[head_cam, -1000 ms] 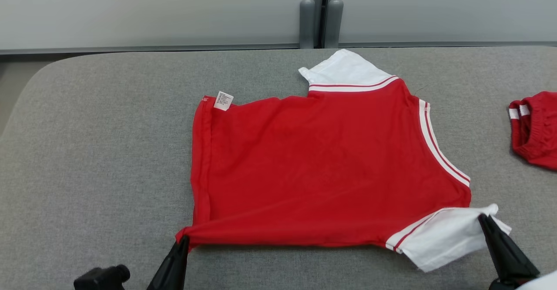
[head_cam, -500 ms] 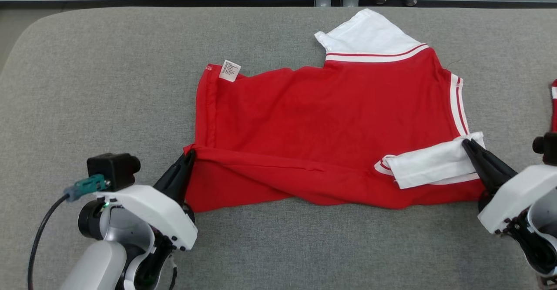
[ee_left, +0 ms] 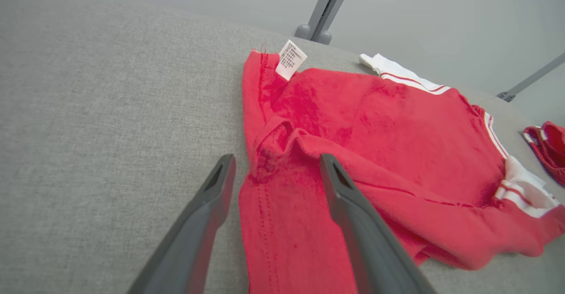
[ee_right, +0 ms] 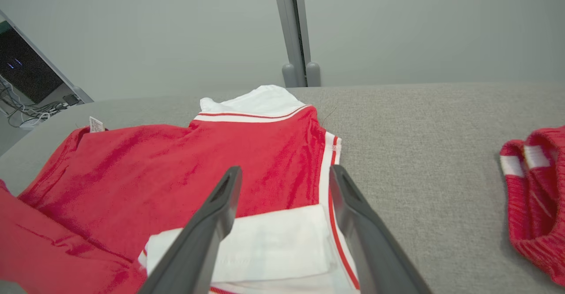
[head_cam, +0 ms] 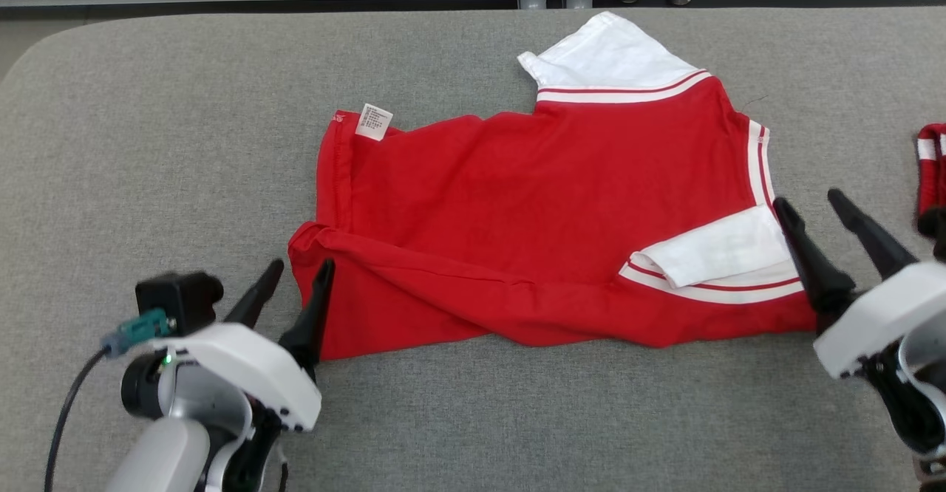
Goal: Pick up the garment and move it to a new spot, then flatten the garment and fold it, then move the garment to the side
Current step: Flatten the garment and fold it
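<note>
At the near side of the grey tabletop [head_cam: 148, 145], the left hand [head_cam: 303, 263] is sitting with its fingers spread apart, gripping nothing: one finger is lying over the bare cloth surface, the other over the near left corner of the garment [head_cam: 532, 204]. The right hand [head_cam: 804, 198] is likewise standing wide apart and empty, just beside the garment's right edge. The garment, a red shirt with white striped trim, is lying in the middle of the tabletop. Its near edge is doubled back over the body in a rumpled fold, and the near white sleeve [head_cam: 717, 252] is resting folded inward on the red. Farther back a white label [head_cam: 374, 121] is showing at the far left corner, and the far sleeve [head_cam: 606, 52] is lying spread flat. A second red piece [head_cam: 930, 167] is lying well apart at the right edge
</note>
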Tool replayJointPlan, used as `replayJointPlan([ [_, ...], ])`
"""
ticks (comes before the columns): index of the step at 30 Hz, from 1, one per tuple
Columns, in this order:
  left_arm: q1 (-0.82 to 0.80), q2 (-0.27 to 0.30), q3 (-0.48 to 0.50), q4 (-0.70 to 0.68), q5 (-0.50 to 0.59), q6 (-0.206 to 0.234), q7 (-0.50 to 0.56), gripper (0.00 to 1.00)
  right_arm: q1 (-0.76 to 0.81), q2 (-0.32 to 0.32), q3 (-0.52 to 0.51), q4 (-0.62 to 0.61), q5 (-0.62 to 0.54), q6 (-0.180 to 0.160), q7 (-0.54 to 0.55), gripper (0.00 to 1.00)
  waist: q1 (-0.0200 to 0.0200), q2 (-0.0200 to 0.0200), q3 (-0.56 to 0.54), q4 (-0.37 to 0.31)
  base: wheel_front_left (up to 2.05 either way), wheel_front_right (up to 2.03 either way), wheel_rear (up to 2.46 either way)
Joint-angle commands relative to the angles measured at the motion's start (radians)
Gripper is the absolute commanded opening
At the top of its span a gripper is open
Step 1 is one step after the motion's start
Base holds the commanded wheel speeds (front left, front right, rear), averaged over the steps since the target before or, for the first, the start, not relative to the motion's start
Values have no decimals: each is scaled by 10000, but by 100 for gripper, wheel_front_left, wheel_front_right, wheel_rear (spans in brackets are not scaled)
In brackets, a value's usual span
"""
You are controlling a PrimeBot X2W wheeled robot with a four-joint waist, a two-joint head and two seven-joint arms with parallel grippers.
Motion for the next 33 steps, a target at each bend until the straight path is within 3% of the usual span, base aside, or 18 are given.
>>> replayJointPlan([
  [1,516,122,72,-166,-70,102,-101,100,570,-144,-19,-295,89,0,-39,100,0,0,-69,-74,0,0,0],
  [9,1985,258,48,-955,-415,279,-9,100,2741,-562,-533,-1408,-367,0,580,100,0,0,205,-212,0,0,0],
  [15,1988,312,-75,-936,-435,267,149,100,2941,-304,-935,-1229,-1245,0,803,100,0,0,510,-127,0,0,0],
  [21,2113,370,-172,-936,-531,177,293,100,2826,-148,-806,-1255,-1160,0,1059,100,0,0,617,-72,0,0,0],
  [25,2080,322,-308,-919,-598,78,402,69,2660,-75,-744,-1137,-1063,0,1174,100,0,0,703,-17,0,0,0],
  [28,1981,271,-464,-876,-659,-51,515,36,2502,-139,-593,-1066,-1044,0,1288,100,0,0,763,16,0,0,0],
  [29,1950,262,-495,-867,-680,-101,543,23,2458,-157,-563,-1048,-982,0,1338,93,0,0,787,26,0,0,0],
  [30,1904,258,-537,-865,-700,-156,590,4,2414,-181,-565,-1032,-938,0,1367,65,0,0,808,38,0,0,0],
  [31,1873,245,-556,-859,-702,-194,582,0,2368,-199,-578,-1018,-887,0,1367,36,0,0,821,51,0,0,0],
  [32,1862,242,-566,-854,-710,-221,577,0,2332,-240,-592,-1012,-834,0,1387,25,0,0,827,62,0,0,0],
  [33,1862,242,-566,-854,-710,-221,577,0,2332,-240,-592,-1012,-834,0,1387,25,0,0,827,62,0,0,0],
])
